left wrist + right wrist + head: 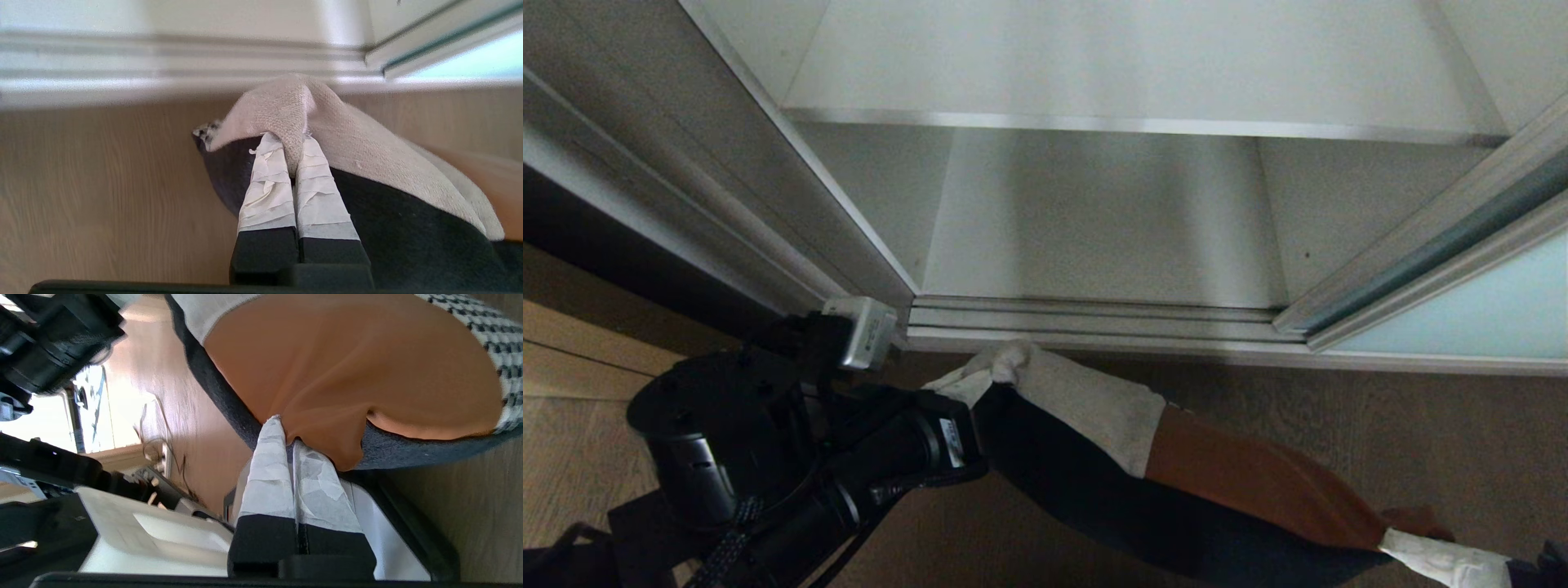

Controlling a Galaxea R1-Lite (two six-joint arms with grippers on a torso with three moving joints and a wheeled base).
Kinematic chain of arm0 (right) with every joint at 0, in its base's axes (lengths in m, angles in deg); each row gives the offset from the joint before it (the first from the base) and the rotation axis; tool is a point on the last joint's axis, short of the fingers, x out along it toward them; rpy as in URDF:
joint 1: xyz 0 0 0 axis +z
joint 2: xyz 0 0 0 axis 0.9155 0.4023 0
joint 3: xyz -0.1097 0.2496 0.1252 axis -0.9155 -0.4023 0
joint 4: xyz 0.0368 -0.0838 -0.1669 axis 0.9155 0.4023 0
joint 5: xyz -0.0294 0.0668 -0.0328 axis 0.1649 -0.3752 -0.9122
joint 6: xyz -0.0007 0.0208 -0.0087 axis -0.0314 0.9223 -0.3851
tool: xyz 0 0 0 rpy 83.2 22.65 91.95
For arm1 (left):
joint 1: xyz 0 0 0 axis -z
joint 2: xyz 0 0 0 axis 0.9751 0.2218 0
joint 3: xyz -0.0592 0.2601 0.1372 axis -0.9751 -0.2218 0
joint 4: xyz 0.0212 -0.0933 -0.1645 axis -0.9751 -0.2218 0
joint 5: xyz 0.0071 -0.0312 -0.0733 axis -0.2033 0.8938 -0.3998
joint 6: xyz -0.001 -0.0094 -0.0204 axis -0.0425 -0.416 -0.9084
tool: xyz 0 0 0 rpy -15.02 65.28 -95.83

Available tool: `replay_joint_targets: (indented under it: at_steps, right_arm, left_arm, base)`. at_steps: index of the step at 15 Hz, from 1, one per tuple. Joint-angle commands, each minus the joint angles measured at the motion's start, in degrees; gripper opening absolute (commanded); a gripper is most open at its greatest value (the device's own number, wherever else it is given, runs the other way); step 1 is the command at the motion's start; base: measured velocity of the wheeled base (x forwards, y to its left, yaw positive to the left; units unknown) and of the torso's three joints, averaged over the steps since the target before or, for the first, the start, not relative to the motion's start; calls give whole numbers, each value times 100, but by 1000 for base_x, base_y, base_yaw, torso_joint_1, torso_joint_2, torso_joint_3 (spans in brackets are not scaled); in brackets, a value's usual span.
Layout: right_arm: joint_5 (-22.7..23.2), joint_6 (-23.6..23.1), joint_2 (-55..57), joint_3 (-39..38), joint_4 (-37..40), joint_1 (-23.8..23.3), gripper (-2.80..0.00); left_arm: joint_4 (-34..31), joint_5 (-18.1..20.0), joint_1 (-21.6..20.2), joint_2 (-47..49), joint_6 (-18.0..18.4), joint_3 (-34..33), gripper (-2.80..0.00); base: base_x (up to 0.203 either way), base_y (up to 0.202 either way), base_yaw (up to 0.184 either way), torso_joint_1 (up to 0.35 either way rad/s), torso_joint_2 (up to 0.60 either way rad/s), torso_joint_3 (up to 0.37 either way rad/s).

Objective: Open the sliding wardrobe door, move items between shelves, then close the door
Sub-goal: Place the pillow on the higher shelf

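Just outside the wardrobe's bottom track, the left gripper pinches the clothes bundle's white end. The right gripper pinches its rust-orange fold, farther from the track

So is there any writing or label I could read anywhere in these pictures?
None can be read.
Small white sticker on the left arm's black wrist: print too small to read.
Silver camera block above it: faint marks on its side, too blurred to read.
Clothes bundle, shelves, sliding wardrobe door: no text.
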Motion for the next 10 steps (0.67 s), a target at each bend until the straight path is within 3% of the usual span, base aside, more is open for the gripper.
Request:
replay_joint_targets:
  at_steps: [1,7,10]
  right_arm:
    - [12,22,-8,-84,-27,1,-280]
    - [12,29,-32,-99,-18,1,-280]
    - [21,29,19,-155,-44,1,-280]
  left_arm:
    - [40,-10,-1,61,-12,25,-280]
    - [53,-16,-1,156,-25,102,-280]
    - [3,-10,-1,164,-41,162,-280]
  base:
    - [-190,0,0,2,0,2]
    - [-179,0,-1,1,2,5]
    - [0,0,0,0,0,0]
